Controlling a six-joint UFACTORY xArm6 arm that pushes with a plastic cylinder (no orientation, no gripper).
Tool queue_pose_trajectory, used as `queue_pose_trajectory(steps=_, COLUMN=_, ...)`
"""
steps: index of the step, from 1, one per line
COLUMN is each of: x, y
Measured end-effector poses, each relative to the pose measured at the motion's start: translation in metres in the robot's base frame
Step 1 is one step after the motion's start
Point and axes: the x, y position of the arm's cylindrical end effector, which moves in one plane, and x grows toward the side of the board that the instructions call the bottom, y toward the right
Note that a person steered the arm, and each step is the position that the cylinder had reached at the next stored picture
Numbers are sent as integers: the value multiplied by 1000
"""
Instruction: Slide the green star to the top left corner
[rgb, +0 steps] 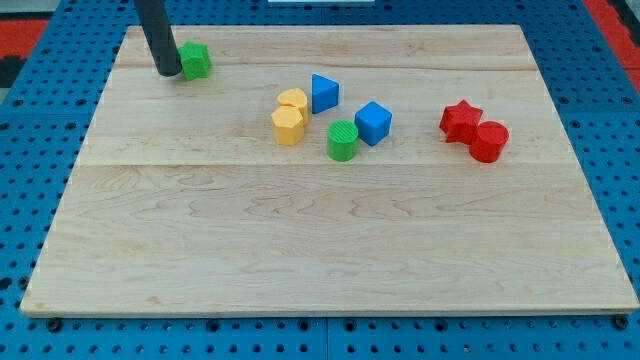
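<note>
Lighting bright and even across the wooden board (300, 230); source appears overhead and diffuse, though its exact position cannot be told. Shadows short and soft, hugging the bases of the blocks; faint darker patch beside the rod's tip (168, 73). No strong glare on the wood; mild sheen on the red cylinder (489, 141). Focus sharp at centre; grain lines legible; the board's outline tapers toward the view's top from perspective; corners slightly softer.

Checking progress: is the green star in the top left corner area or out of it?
In it: the green star sits near the board's top left corner, my tip touching its left side.
</note>
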Motion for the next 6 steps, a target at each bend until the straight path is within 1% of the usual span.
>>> queue_pose_trajectory(steps=1, x=11, y=38)
queue_pose_trajectory(steps=2, x=-23, y=12)
queue_pose_trajectory(steps=3, x=4, y=10)
queue_pose_trajectory(steps=4, x=-1, y=81)
queue_pose_trajectory(steps=5, x=-41, y=98)
queue_pose_trajectory(steps=6, x=-44, y=51)
